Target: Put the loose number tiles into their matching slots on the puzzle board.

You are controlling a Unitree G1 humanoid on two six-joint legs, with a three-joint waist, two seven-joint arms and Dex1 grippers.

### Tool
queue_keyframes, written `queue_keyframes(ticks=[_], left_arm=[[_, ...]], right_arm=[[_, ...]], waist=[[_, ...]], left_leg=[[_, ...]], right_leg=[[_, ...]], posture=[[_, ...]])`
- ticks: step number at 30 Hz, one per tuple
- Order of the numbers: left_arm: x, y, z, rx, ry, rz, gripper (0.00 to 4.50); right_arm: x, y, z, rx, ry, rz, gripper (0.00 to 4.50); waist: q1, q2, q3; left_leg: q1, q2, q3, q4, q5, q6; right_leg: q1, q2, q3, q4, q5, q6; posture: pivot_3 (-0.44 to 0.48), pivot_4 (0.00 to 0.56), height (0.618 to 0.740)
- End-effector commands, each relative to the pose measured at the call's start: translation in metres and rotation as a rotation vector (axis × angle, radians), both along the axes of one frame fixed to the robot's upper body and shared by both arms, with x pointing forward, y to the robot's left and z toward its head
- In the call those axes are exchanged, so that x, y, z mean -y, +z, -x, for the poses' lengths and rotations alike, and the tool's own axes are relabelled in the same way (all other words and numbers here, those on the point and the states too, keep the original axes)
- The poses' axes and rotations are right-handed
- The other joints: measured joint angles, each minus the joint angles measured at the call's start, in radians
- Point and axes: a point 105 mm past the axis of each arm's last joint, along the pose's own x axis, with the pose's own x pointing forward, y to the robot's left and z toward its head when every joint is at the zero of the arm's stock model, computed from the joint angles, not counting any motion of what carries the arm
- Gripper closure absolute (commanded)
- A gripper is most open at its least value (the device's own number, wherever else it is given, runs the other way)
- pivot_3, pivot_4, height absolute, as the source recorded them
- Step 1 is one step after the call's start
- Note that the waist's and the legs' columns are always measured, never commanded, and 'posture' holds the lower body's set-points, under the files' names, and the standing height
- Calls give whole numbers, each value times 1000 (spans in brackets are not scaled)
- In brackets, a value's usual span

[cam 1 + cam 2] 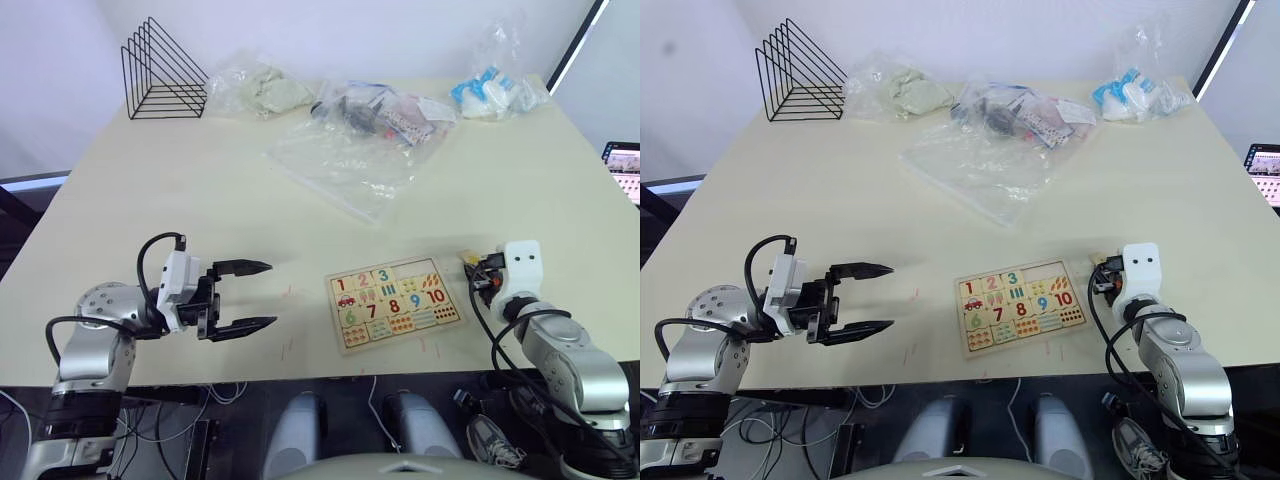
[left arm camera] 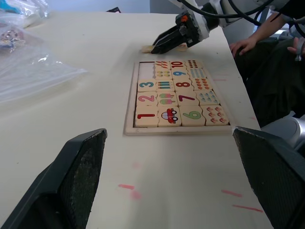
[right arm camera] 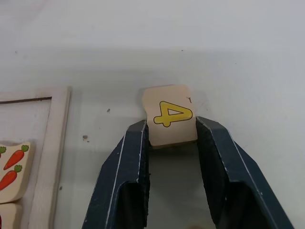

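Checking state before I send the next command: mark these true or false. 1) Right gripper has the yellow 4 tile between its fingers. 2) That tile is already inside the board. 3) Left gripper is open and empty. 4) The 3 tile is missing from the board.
1) True: the right gripper pinches the yellow 4 tile.
2) False: it lies on the table, outside the puzzle board frame.
3) True: the left gripper is open, holding nothing.
4) False: the 3 tile sits in the board.

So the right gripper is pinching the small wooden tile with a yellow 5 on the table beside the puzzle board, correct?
Not quite: the small light-wood tile pinched by the right gripper has a yellow 4, not 5, as the right wrist view shows. It lies beside the wooden puzzle board.
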Motion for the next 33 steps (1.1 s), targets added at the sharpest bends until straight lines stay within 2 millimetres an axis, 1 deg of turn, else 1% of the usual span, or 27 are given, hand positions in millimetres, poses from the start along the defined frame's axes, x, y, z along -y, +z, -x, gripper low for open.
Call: queue_keyframes(ticks=[1, 4, 7, 13, 16, 19, 23, 27, 33], left_arm=[[-1, 7, 1, 34, -12, 3, 0], [-1, 7, 3, 37, -18, 5, 0], [-1, 7, 4, 39, -21, 7, 0], [1, 8, 6, 45, -28, 11, 0], [1, 8, 6, 46, -29, 11, 0], [3, 8, 8, 46, -31, 10, 0], [4, 8, 9, 46, -29, 5, 0], [5, 9, 9, 47, -26, 4, 0], [4, 9, 10, 50, -19, -2, 0]], right_arm=[[0, 12, 0, 47, 57, 34, 3613], [0, 21, 1, 69, 146, 57, 3613], [-4, 31, 2, 86, 261, 83, 3613], [-23, 51, 3, 60, 615, 165, 3613], [-28, 56, 1, 34, 734, 204, 3613], [-40, 62, 0, -4, 888, 243, 3613], [-52, 65, -3, -49, 1040, 310, 3613], [-64, 66, -9, -78, 1155, 391, 3613], [-72, 65, -21, -105, 1225, 503, 3613]], waist=[[0, 0, 0], [0, 0, 0], [0, 0, 1], [-1, 0, 1], [-1, 0, 2], [-1, 0, 3], [-1, -1, 3], [-1, -1, 4], [-1, -1, 4]], left_leg=[[0, 0, 0, 0, 0, 0], [0, 0, 0, 0, 0, 0], [0, 0, 0, 0, 0, 0], [0, 0, 0, 0, 0, 0], [0, 0, 0, 0, 0, 0], [0, 0, 0, 0, 0, 0], [0, 0, 0, 0, 0, 0], [-1, 0, 0, 0, 0, 0], [-1, 0, 0, 0, 0, 0]], right_leg=[[0, 0, 0, 0, 0, 0], [0, 0, 0, 0, 0, 0], [0, 0, 0, 0, 0, 0], [0, 0, 0, 0, 0, 0], [0, 0, 0, -1, 0, 0], [0, 0, 0, -1, 0, 0], [0, 0, 0, -1, 0, 0], [-1, 0, 0, -1, 0, 0], [-1, 0, -1, 0, 0, 0]], posture=[[0, 150, 740], [0, 150, 740], [0, 150, 740], [0, 150, 740], [0, 150, 740], [0, 150, 740], [0, 150, 740], [0, 150, 740], [0, 150, 740]])
